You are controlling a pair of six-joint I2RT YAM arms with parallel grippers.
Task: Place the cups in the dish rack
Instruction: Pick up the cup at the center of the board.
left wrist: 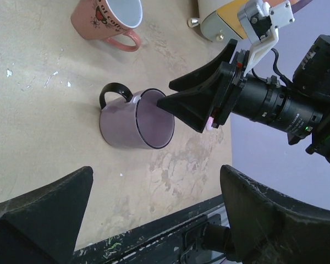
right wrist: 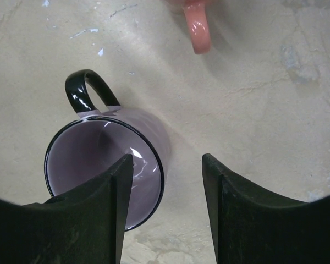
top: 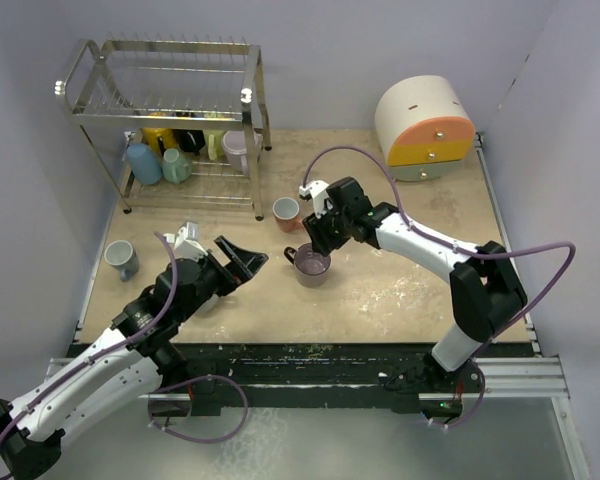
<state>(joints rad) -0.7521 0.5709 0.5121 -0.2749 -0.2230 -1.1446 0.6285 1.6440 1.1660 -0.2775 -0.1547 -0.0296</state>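
Tan scuffed tabletop [top: 400, 292], silver dish rack [top: 170, 98] in corner, pale lavender walls [top: 320, 45]

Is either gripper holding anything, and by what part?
Nothing is held. The right gripper straddles the rim of the purple mug, unclosed; the left gripper is open, empty.

Dish rack [top: 165, 110]: silver wire, two tiers, set at far left corner of table. Lower tier loaded with blue mug [top: 143, 163], teal mug [top: 176, 166], yellow mug [top: 160, 137], more mugs packed behind. Salmon mug [top: 286, 213], white inside, stood upright near rack's right leg. Purple mug [top: 311, 266], black handle and rim, stood upright just nearer. Grey mug [top: 120, 260] stood at left edge.
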